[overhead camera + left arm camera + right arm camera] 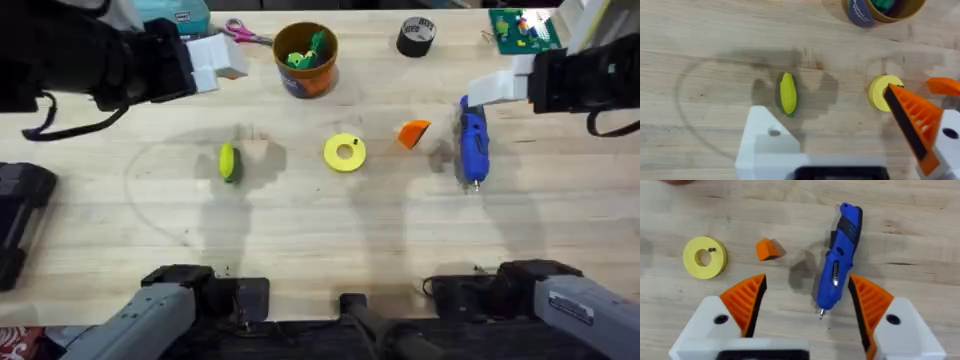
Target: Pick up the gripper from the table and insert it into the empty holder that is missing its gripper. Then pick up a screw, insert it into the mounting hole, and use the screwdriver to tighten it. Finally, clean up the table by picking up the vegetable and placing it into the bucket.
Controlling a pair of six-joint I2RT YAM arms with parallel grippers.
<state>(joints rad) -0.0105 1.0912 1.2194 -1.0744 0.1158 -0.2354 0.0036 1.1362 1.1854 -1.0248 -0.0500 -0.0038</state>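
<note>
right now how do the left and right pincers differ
The left pincer has one bare white holder with an empty mounting hole and one orange ribbed tip; the right pincer has orange tips on both fingers. The left hangs over the corn, the right over the screwdriver. Both are open, with white bases.

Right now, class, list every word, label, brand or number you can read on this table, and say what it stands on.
None can be read.
Bucket: a dark label with pale lettering, cut off and too blurred.
Tape roll: pale marks on top, too small.
Teal box: a label, too small.
Screwdriver: a small silver plate, too blurred to tell if it bears text.
</note>
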